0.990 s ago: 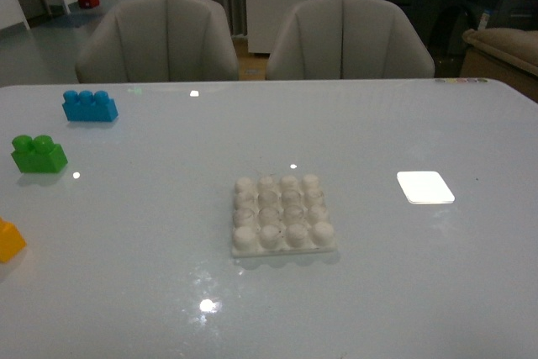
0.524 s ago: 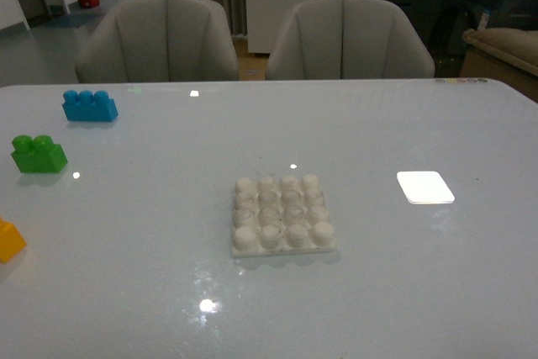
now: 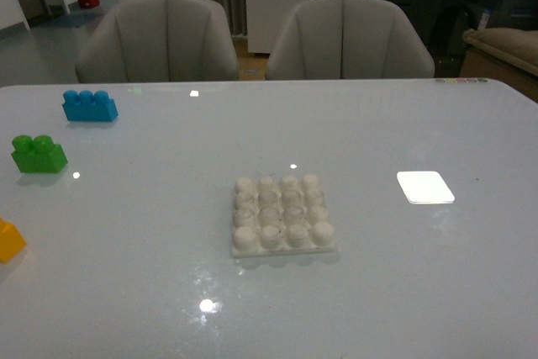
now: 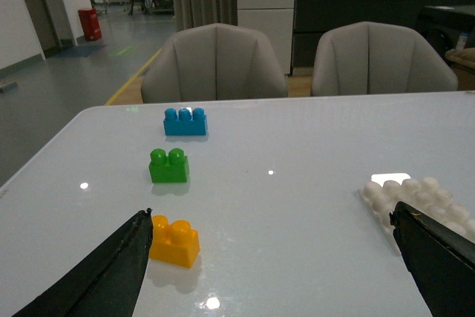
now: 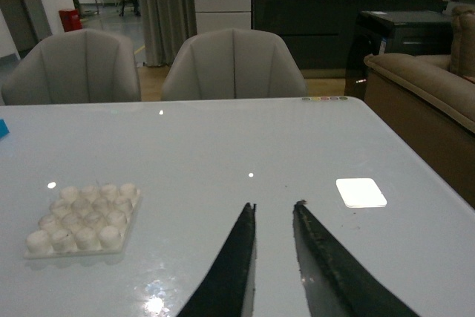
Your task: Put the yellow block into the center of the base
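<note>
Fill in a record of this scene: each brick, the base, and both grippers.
yellow block: on table, at left edge of front view, not held
green brick: beyond the yellow block
blue brick: farthest back
base: mid-table, all studs bare
left gripper: jaws wide apart, empty
right gripper: jaws narrowly apart, empty

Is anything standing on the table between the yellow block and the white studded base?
Nothing visible does. Only bare table lies between the small yellow-orange two-stud plastic brick and the flat square white studded plate. The green two-stud brick stands farther back, off that path.
</note>
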Controlling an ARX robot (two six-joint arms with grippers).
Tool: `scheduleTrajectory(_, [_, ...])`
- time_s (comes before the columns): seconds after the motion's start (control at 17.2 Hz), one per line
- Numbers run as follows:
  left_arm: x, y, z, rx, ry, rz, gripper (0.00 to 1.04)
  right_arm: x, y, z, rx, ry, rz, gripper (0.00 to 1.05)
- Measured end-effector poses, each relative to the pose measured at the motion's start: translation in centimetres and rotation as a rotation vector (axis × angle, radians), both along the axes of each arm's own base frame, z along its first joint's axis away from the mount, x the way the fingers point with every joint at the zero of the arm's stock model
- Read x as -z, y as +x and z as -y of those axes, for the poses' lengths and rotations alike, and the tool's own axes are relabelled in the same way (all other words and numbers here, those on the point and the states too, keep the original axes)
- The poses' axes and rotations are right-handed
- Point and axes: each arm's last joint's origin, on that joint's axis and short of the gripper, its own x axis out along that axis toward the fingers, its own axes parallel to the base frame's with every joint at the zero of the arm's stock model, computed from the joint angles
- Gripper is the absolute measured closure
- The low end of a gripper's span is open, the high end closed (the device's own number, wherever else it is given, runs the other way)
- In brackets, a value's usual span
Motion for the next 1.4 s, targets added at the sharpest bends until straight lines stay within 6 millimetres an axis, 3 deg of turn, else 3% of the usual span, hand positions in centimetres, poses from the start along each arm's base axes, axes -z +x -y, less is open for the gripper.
scheduleTrajectory(0.17, [0.2, 0.0, 0.0, 0.001, -0.012, -0.038, 0.07, 0.0, 0.0, 0.0, 0.000, 0.000, 0.000, 0.52])
scheduleTrajectory(0.23, [0.2, 0.1, -0.2, 0.013, -0.068, -0.177, 0.07, 0.0, 0.0, 0.0, 0.000, 0.000, 0.000, 0.41])
scheduleTrajectory(0.41, [-2.3, 1.6, -1.3, -0.008, -0.130, -0.135, 0.07, 0.0, 0.0, 0.0, 0.000, 0.000, 0.000, 0.08])
scheduleTrajectory(0.47, [-3.3, 2.8, -1.6, 0.003, -0.126, -0.108, 0.07, 0.0, 0.0, 0.0, 0.000, 0.000, 0.000, 0.05])
scheduleTrajectory(0.58, [-3.3, 7.3, -2.6, 0.034, -0.106, -0.131, 0.07, 0.0, 0.0, 0.0, 0.000, 0.000, 0.000, 0.06])
scheduleTrajectory(0.7, [-2.5, 13.4, -4.2, 0.032, -0.063, -0.170, 0.07, 0.0, 0.0, 0.0, 0.000, 0.000, 0.000, 0.06])
scheduleTrajectory(0.87, [2.0, 19.1, -5.8, 0.076, -0.061, -0.336, 0.07, 0.0, 0.0, 0.0, 0.000, 0.000, 0.000, 0.06])
scheduleTrajectory(0.93, [3.0, 19.9, -6.2, 0.076, -0.057, -0.365, 0.07, 0.0, 0.0, 0.0, 0.000, 0.000, 0.000, 0.06])
scheduleTrajectory(1.17, [4.3, 21.0, -6.9, 0.084, -0.057, -0.399, 0.07, 0.0, 0.0, 0.0, 0.000, 0.000, 0.000, 0.06])
scheduleTrajectory(1.4, [7.3, 22.6, -9.5, 0.154, -0.086, -0.456, 0.07, 0.0, 0.0, 0.0, 0.000, 0.000, 0.000, 0.06])
